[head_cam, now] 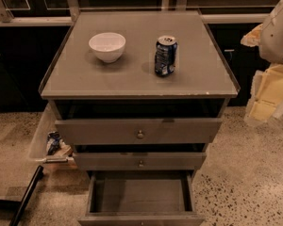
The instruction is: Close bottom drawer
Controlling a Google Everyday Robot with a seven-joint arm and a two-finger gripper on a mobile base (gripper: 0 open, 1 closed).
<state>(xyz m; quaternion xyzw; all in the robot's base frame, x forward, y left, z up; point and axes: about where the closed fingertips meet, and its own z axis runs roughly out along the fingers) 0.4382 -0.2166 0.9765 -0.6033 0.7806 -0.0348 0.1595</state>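
The bottom drawer (140, 195) is the lowest of three grey-brown drawers in a small cabinet (139, 74). It is pulled far out toward the camera, and its shallow rectangular box looks empty. Its slim front (140, 219) lies at the bottom edge of the view, and its knob just shows there. The slim middle drawer (140, 161) and the taller top drawer (139, 131) each stick out a little. My gripper (269, 95), white and pale yellow, hangs at the right edge of the view. It is higher than the cabinet top, well above and right of the bottom drawer, and touches nothing.
A white bowl (107, 46) and a blue drink can (165, 55) stand on the cabinet top. A clear plastic bin (46, 142) with litter sits on the floor left of the cabinet. A black bar (26, 194) lies at lower left. The floor is speckled stone.
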